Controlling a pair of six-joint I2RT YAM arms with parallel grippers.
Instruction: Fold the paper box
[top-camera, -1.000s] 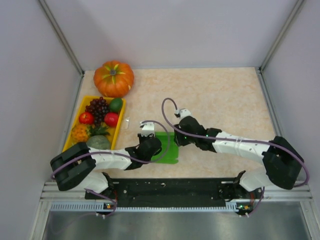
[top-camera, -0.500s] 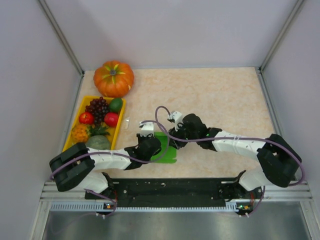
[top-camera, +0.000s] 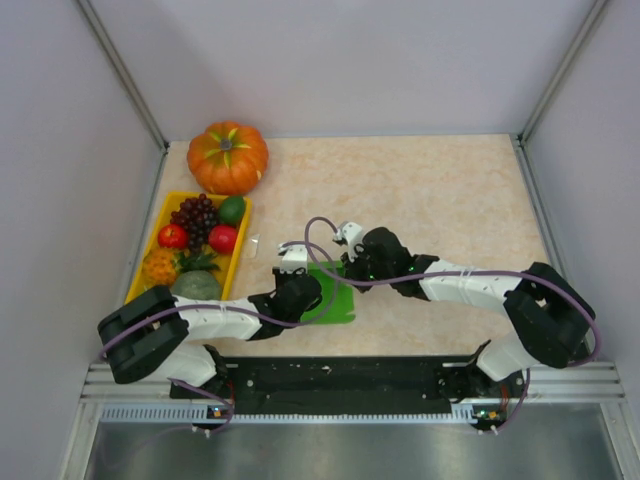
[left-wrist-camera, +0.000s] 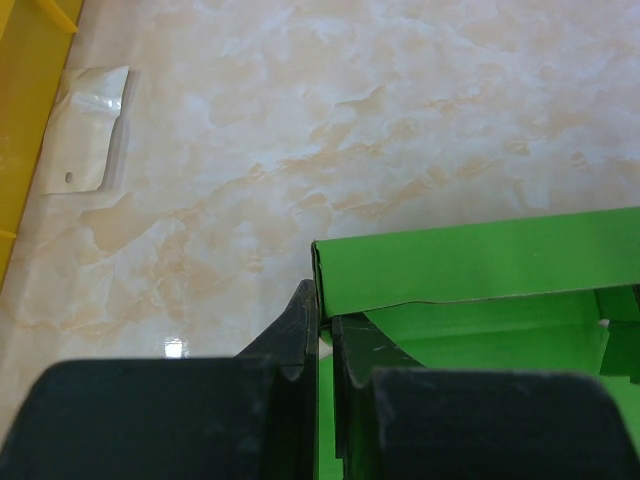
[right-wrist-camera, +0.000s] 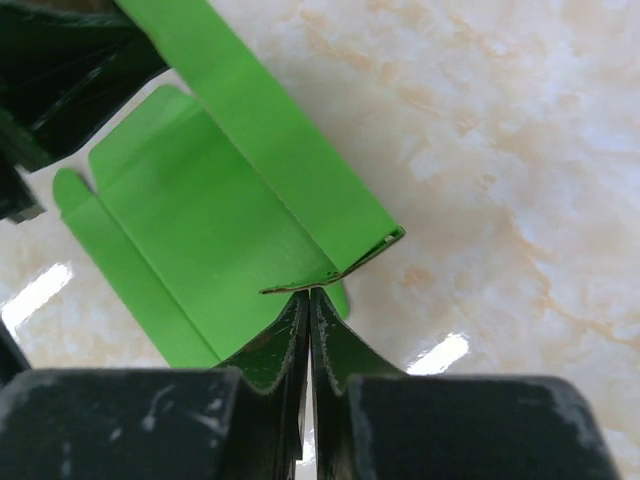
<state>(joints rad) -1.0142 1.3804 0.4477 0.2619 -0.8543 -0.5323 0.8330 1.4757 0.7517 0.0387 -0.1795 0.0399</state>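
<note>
bright green paper box (top-camera: 340, 305) lies partly folded, one flap raised.
</note>
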